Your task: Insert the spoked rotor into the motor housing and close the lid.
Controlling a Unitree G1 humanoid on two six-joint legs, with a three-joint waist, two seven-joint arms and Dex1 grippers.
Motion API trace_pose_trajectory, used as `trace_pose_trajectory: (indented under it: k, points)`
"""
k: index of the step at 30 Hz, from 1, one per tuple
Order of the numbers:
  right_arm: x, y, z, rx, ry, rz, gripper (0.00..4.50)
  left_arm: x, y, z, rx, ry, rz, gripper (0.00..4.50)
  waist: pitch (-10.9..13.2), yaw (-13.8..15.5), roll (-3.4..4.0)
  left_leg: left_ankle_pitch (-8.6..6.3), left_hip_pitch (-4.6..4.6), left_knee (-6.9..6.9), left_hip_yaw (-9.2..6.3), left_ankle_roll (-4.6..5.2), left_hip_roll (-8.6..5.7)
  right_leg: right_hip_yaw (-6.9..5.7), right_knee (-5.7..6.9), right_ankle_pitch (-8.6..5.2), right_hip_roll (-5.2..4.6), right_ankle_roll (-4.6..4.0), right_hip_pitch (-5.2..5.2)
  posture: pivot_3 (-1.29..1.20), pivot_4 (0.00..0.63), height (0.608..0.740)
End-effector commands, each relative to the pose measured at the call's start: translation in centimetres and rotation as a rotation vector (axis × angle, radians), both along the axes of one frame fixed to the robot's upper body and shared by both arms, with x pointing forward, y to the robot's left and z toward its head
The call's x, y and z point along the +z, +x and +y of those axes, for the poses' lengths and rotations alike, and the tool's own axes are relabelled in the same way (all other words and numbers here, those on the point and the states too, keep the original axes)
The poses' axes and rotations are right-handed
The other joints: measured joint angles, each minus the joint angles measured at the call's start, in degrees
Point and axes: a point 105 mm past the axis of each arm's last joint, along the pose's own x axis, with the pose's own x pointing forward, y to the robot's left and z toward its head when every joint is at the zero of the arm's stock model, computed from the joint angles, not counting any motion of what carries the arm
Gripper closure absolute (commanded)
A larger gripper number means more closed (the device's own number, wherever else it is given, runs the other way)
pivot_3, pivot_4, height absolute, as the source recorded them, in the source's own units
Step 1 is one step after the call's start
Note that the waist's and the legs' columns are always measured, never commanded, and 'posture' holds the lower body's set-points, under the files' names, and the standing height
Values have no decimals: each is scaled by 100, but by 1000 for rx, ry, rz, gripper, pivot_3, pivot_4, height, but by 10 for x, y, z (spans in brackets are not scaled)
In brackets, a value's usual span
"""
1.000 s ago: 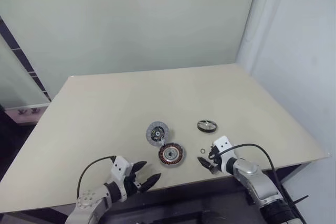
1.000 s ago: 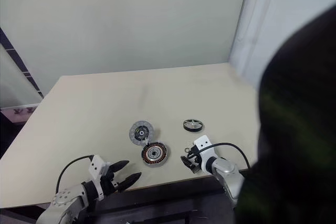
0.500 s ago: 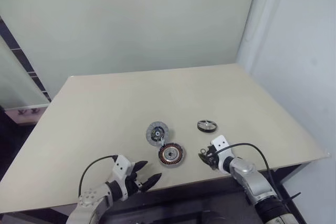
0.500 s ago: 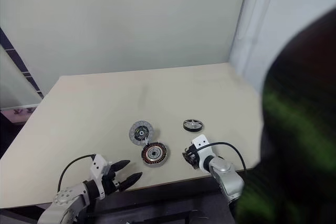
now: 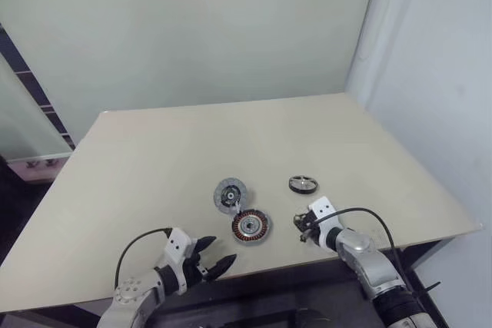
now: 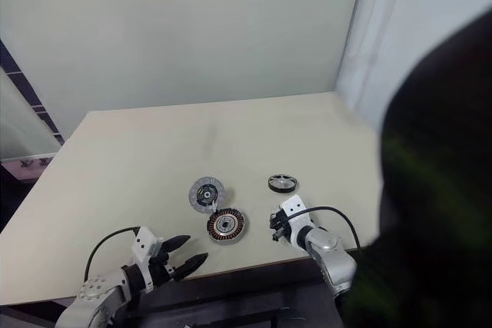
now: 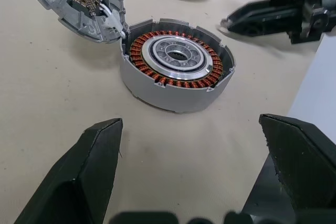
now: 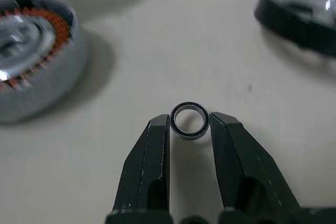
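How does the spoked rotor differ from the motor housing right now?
The spoked rotor is smaller, with a dark rim and silvery spokes; the motor housing is larger, with copper windings around a silvery centre. The rotor lies alone, farther back on the table; the housing sits nearer the front edge, its lid beside it. Both are round and lie flat.

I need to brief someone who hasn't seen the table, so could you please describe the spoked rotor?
On the beige table, look toward its near right part, beyond the right hand. The spoked rotor lies there alone: a dark-rimmed ring with silvery spokes, without the motor housing's copper windings.
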Motion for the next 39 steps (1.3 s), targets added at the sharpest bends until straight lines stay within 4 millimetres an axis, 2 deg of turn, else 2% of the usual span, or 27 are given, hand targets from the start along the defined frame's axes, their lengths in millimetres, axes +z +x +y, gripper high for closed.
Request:
trace_pose_trajectory:
  k: [1,7,14,18,30,39]
  points:
    - [39,10,23,79,47,-102,3692,13,10,2,-4,5,-67,0,0,1,0,0,0,0,-1,0,0,0,0,0,0,0,0,0,0,740]
    - [49,10,55,191,35,-108,3692,15,14,2,-9,13,-80,0,-1,1,0,0,22,-2,-3,0,1,-1,2,0,1,0,0,0,0,740]
    - [42,1,94,325,8,-71,3692,16,16,2,-16,22,-88,0,-1,5,0,-1,22,-4,-6,0,-1,-1,1,1,-1,1,1,0,0,740]
    - [37,-2,103,362,-5,-57,3692,17,15,3,-13,26,-92,0,-1,4,0,0,24,-3,-6,0,-1,-2,1,1,-1,1,1,0,0,740]
    - [25,-5,107,387,-26,-24,3692,18,13,4,-5,31,-94,0,-1,-1,1,0,26,-4,-7,0,-1,-3,3,1,-1,1,1,0,0,740]
    - [24,-9,105,400,-31,-7,3692,20,13,3,-10,30,-99,0,0,-2,2,0,27,-4,-8,0,0,-3,4,1,-1,1,1,0,0,740]
